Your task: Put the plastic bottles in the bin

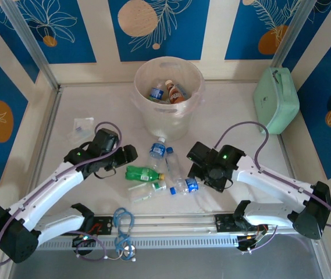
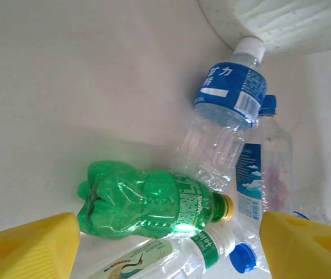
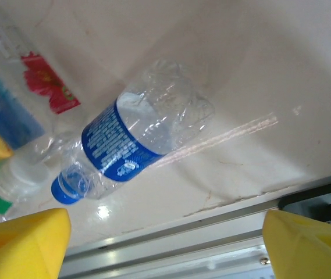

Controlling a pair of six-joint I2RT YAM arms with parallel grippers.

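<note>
The pale surface (image 1: 235, 116) carries the round bin (image 1: 153, 119) at twelve o'clock, with several bottles (image 1: 168, 92) inside it, and a mint-green case (image 1: 277, 99) at two o'clock. Near the centre, the left jaws at nine o'clock and the right jaws at three o'clock gape wide and empty. Between them lie a blue-labelled bottle (image 1: 157, 151), a green bottle (image 1: 143, 173) and a crushed bottle (image 3: 136, 145).

Arms: left arm (image 1: 49, 195) and right arm (image 1: 276, 181), white shells between black joints and black bases.
Cables: a purple-grey cable (image 1: 252, 131) on each arm.
Lights: small green light (image 1: 224, 155) on each black wrist.
Tips: pincer fingers (image 2: 28, 247) yellow, blocky.
</note>
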